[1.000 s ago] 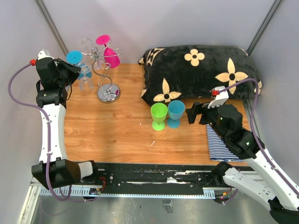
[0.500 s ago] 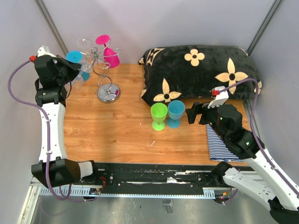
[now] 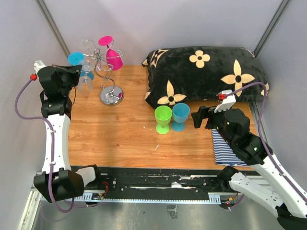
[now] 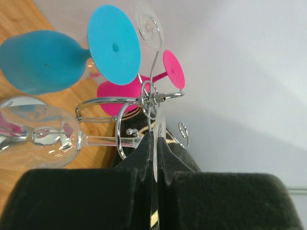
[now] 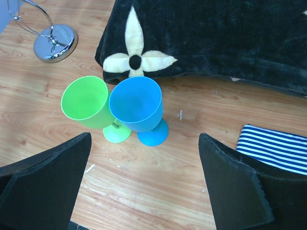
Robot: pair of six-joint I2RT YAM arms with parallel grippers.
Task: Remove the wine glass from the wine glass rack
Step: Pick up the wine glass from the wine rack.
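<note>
**Left claw pinched on the clear glass's foot, right beside the rack**

My left claw [image 4: 154,140] [image 3: 75,75] is clamped on the thin round foot of the clear wine glass [image 4: 43,136] [image 3: 86,83]. The foot shows edge-on between my jaws, and the stem runs from there out to the bowl. The glass sits at the far left of the table, just beside the wine glass rack [image 4: 151,98] [image 3: 111,96]. Its stem crosses one of the wire curls, and I cannot tell whether it is free of that curl. A blue glass [image 4: 45,62] [image 3: 76,58] and a pink glass [image 4: 120,93] [image 3: 114,58] hang on the rack's arms.

My right claw [image 5: 144,139] [image 3: 200,116] hangs with its jaws spread wide and grips nothing. Below it a green cup [image 5: 86,103] [image 3: 163,116] and a blue cup [image 5: 135,103] [image 3: 181,114] stand upright with their rims touching. Both show only bare inner walls.

The table [image 3: 120,139] [image 5: 158,191] is orange-brown wood. A black cushion [image 3: 206,72] [image 5: 216,38] with cream flowers lies along its far right side, and a folded striped cloth [image 3: 224,149] [image 5: 273,148] lies near my right arm. Pale grey walls [image 3: 158,24] close in the space, with metal posts in the back corners.
</note>
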